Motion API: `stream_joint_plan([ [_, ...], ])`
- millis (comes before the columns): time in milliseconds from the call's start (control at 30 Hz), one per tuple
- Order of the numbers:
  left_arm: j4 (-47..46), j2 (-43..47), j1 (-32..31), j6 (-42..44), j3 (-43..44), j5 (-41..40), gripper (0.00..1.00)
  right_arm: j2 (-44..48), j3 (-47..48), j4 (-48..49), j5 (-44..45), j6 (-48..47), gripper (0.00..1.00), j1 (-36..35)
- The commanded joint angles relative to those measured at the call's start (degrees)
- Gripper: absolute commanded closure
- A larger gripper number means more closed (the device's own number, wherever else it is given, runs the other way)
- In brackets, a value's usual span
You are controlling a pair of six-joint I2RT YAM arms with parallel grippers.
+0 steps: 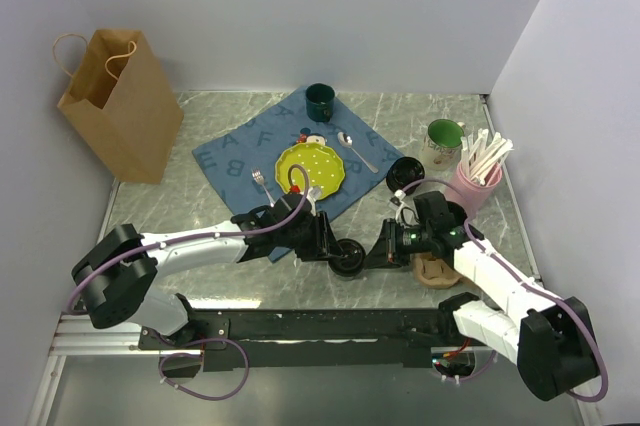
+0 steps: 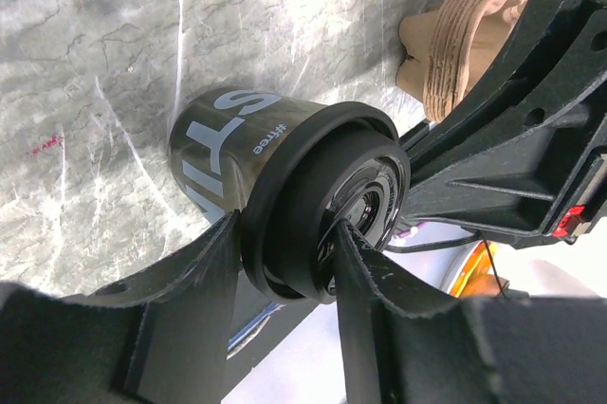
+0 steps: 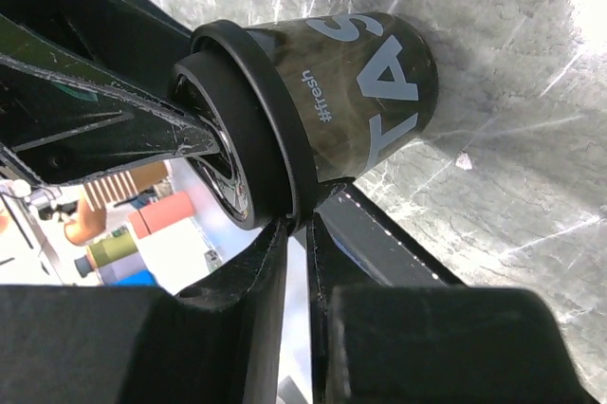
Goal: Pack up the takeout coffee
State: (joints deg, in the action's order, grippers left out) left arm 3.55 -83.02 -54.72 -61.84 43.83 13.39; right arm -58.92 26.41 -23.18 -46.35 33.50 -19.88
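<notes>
Your left gripper clamps the coffee cup by its lid, upright at the table's near middle. Your right gripper sits nearly closed at the rim; whether it's pinching, I can't tell. Opposing pulls could pop the lid.

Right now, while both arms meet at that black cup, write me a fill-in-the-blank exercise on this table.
1. The left gripper clasps the black cup around its ___.
2. The cup's lettering is ___.
3. The paper bag stands in the table's far ___ corner.
4. The yellow plate lies on a blue ___.
Missing words: lid; white; left; cloth.
</notes>
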Motion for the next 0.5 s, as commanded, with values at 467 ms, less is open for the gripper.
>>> stream_joint_plan([
  [467, 22.5, -5.8, -3.9, 2.6, 7.3, -8.3, 0.47, 0.8, 18.0, -16.1, 8.5, -7.7, 0.58, -1.7],
])
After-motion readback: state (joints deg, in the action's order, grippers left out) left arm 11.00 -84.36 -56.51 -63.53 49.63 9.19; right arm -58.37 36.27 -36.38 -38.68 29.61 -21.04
